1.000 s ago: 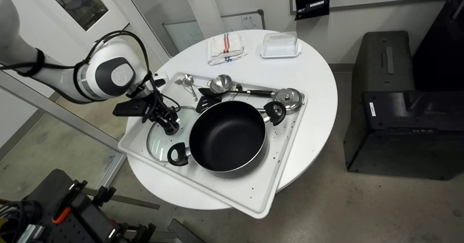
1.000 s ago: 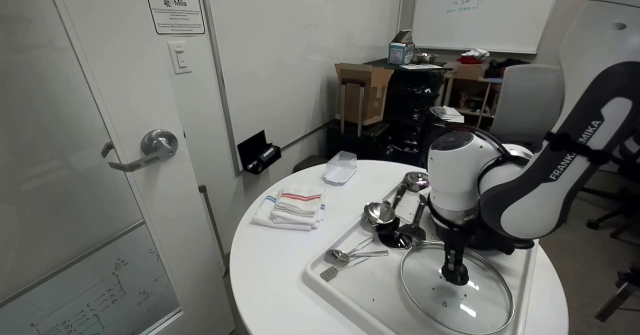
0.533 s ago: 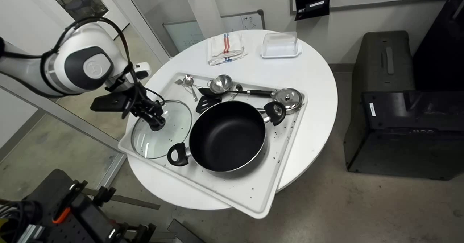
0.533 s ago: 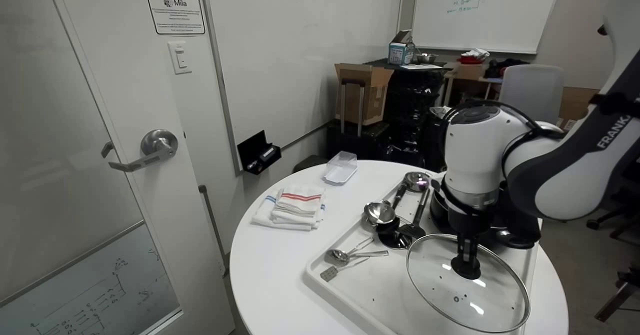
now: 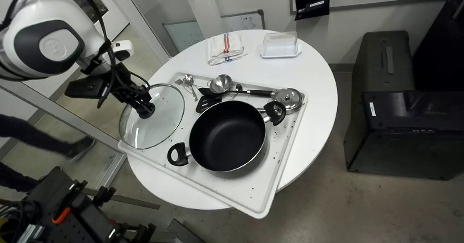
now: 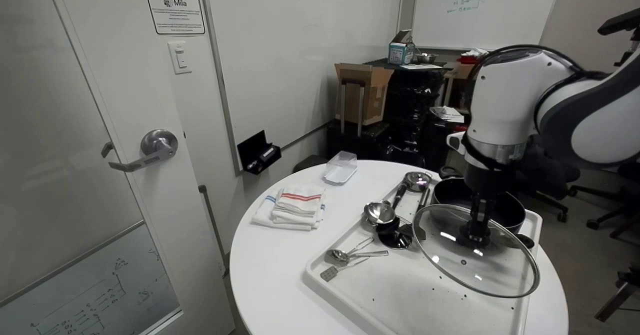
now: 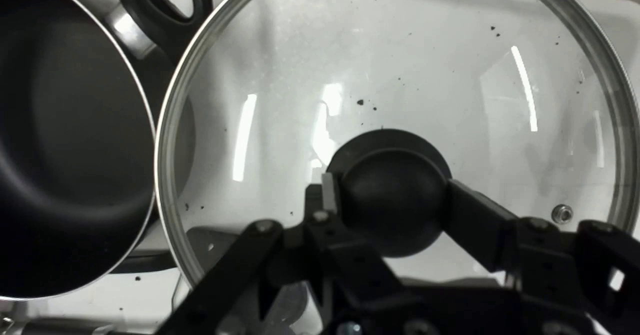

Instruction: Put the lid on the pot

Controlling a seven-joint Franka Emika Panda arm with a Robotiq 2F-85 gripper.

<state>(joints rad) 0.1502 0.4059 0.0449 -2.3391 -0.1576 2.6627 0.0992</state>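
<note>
The lid (image 5: 166, 105) is round clear glass with a thin metal rim and a dark knob (image 7: 395, 200). My gripper (image 7: 390, 195) is shut on the knob, one finger on each side. In both exterior views the gripper (image 5: 145, 110) (image 6: 476, 230) holds the lid (image 6: 500, 270) in the air above the tray, beside the pot; it looks somewhat tilted. The pot (image 5: 228, 136) is wide, black and uncovered, standing on the tray. It shows partly behind the lid and gripper in an exterior view (image 6: 511, 215). In the wrist view the pot (image 7: 75, 125) lies left of the lid (image 7: 425, 75).
The white tray (image 5: 250, 199) lies on a round white table (image 5: 319, 90). A ladle bowl (image 5: 222, 83), a black spatula (image 5: 207, 103), small spoons (image 5: 188, 79) and a small metal lidded piece (image 5: 288, 98) lie behind the pot. Folded towels (image 5: 226, 49) and a clear-covered dish (image 5: 281, 45) stand farther back.
The gripper has raised the lid off the tray. A person's legs have appeared behind the glass.
</note>
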